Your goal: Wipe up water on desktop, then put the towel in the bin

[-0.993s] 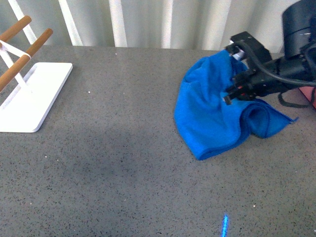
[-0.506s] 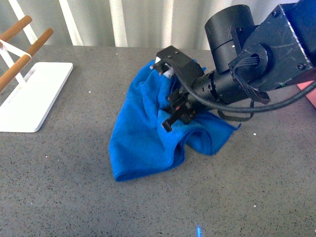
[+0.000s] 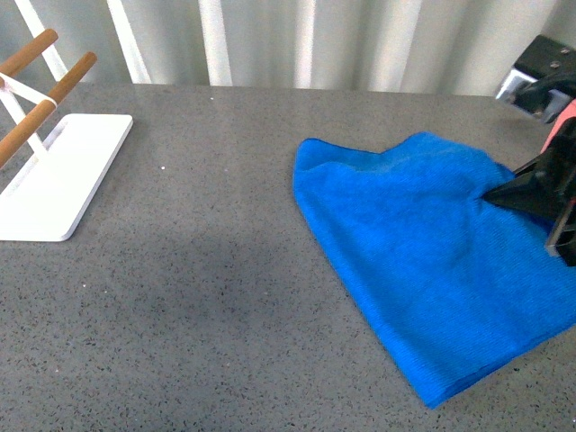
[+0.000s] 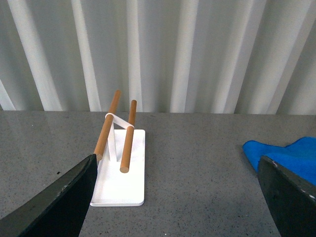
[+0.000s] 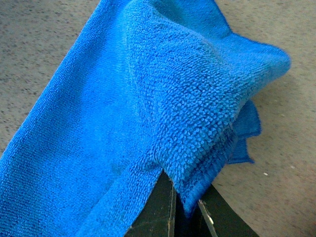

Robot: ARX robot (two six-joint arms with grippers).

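Note:
The blue towel (image 3: pixel 432 261) lies spread flat over the right half of the dark grey desktop (image 3: pixel 207 297). My right gripper (image 3: pixel 504 193) is at the right edge of the front view, shut on a fold of the towel's right side; in the right wrist view the towel (image 5: pixel 148 108) drapes over the pinching fingers (image 5: pixel 163 207). My left gripper (image 4: pixel 177 197) is open and empty above the desktop (image 4: pixel 197 173), with a corner of the towel (image 4: pixel 281 153) beyond one finger. A sliver of salmon-pink, perhaps the bin (image 3: pixel 567 112), shows behind my right arm.
A white tray-base rack with wooden bars (image 3: pixel 54 171) stands at the far left of the desktop; it also shows in the left wrist view (image 4: pixel 121 168). A ribbed white wall (image 3: pixel 297 40) runs along the back edge.
My right gripper swept left across the desktop with the bunched towel, then pulled back to the right edge. The towel now lies spread flat instead of crumpled.

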